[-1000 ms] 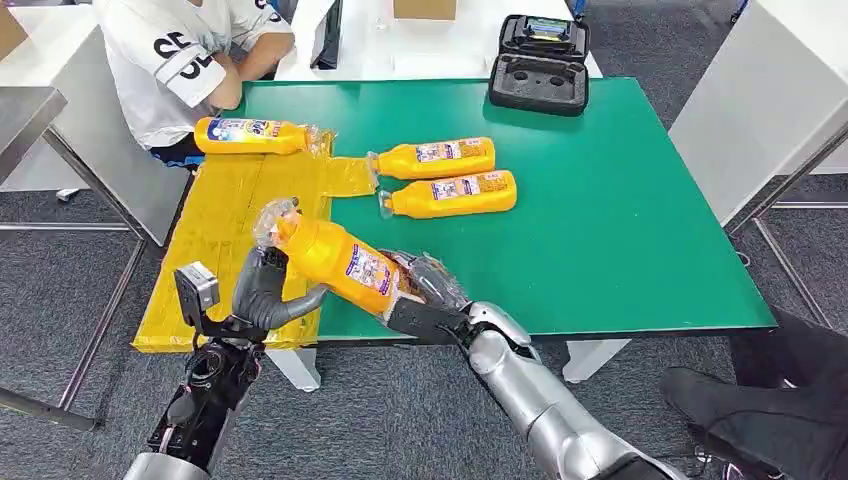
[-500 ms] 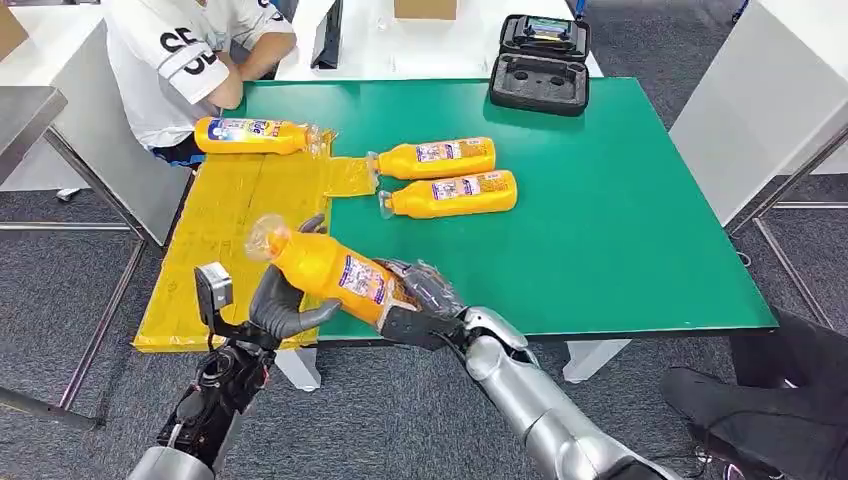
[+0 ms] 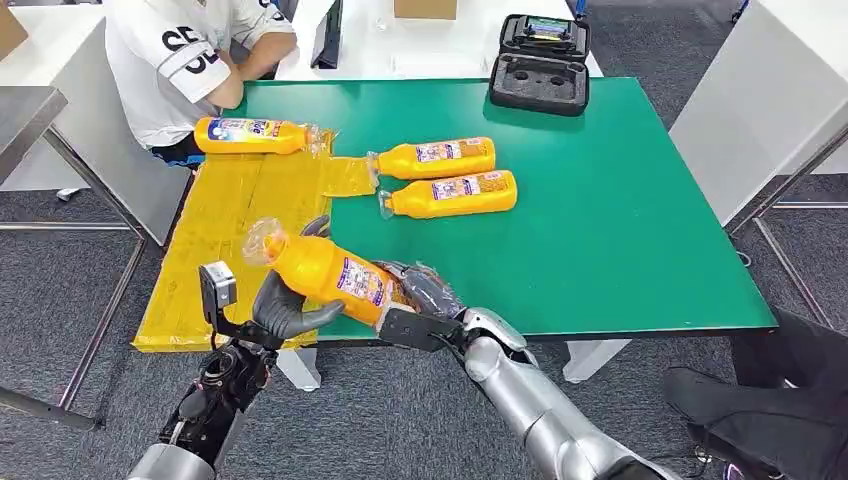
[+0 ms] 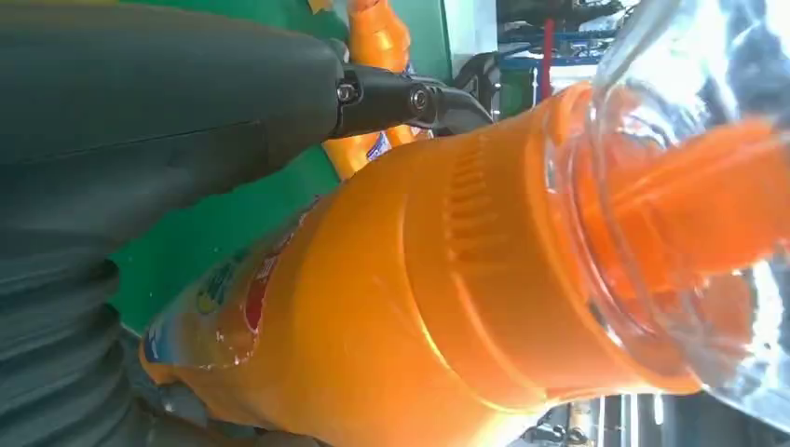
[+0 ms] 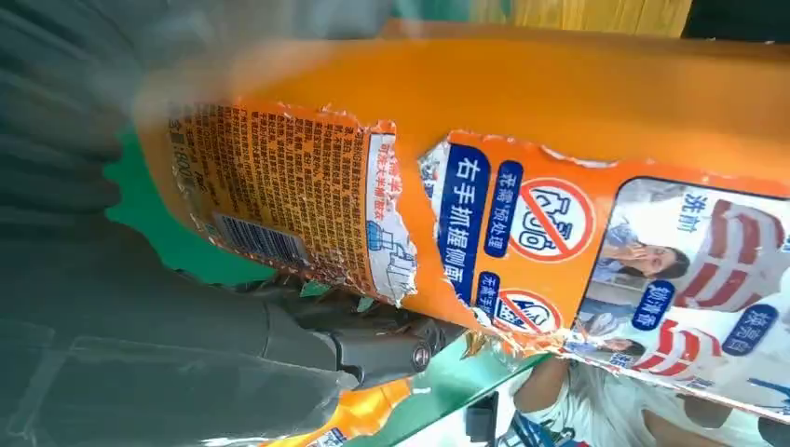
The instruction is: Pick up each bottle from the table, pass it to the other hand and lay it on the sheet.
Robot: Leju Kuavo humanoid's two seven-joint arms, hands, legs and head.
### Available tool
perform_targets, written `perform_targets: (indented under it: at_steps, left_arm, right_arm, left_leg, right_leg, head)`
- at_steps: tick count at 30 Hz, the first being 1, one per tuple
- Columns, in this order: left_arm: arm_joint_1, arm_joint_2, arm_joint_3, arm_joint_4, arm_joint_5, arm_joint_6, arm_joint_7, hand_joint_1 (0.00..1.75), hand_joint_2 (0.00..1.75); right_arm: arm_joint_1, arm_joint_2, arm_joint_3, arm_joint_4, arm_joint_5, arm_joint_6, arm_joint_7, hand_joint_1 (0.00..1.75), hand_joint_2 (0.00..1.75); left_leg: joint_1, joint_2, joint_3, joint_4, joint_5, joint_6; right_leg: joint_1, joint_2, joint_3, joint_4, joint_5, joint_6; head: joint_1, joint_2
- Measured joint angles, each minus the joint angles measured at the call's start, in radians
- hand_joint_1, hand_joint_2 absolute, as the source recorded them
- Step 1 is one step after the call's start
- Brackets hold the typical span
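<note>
An orange bottle (image 3: 325, 270) with a clear cap hangs tilted over the table's front left corner, cap toward the yellow sheet (image 3: 225, 215). My right hand (image 3: 420, 295) grips its base end. My left hand (image 3: 285, 305) is open around the shoulder below the cap, thumb under and a finger over the top. The left wrist view has the bottle (image 4: 419, 307) against the palm, and the right wrist view has its torn label (image 5: 522, 140). Another bottle (image 3: 250, 135) lies on the sheet's far end. Two more bottles (image 3: 435, 158) (image 3: 452, 194) lie on the green table (image 3: 620, 220).
A person in a white shirt (image 3: 175, 60) sits at the sheet's far left corner. A black case (image 3: 540, 65) stands at the table's far edge. A white table (image 3: 760, 90) is close on the right, and a grey metal table (image 3: 30, 110) on the left.
My left hand has moved down and right, open around the bottle's shoulder. The bottle has shifted slightly left and tilted flatter. The right hand still grips the base.
</note>
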Motion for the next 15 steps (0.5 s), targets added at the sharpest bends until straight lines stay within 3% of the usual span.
perform_targets:
  at_steps: [9, 15]
  left_arm:
    - [-0.003, 0.0, 0.0, 0.031, 0.223, -0.255, 0.021, 0.0, 1.75]
    - [-0.003, 0.0, 0.0, 0.033, 0.287, -0.312, 0.021, 0.0, 1.75]
  right_arm:
    - [-0.001, 0.001, 0.008, 0.011, 0.042, -0.024, 0.018, 1.75, 1.75]
    - [-0.003, 0.0, 0.011, 0.022, 0.052, -0.024, 0.021, 1.75, 1.75]
  left_leg:
    - [0.0, 0.0, 0.0, 0.0, 0.0, 0.0]
    - [0.0, 0.0, 0.0, 0.0, 0.0, 0.0]
  right_leg:
    - [0.0, 0.0, 0.0, 0.0, 0.0, 0.0]
    - [0.0, 0.0, 0.0, 0.0, 0.0, 0.0]
  head:
    - [0.0, 0.0]
    - [0.0, 0.0]
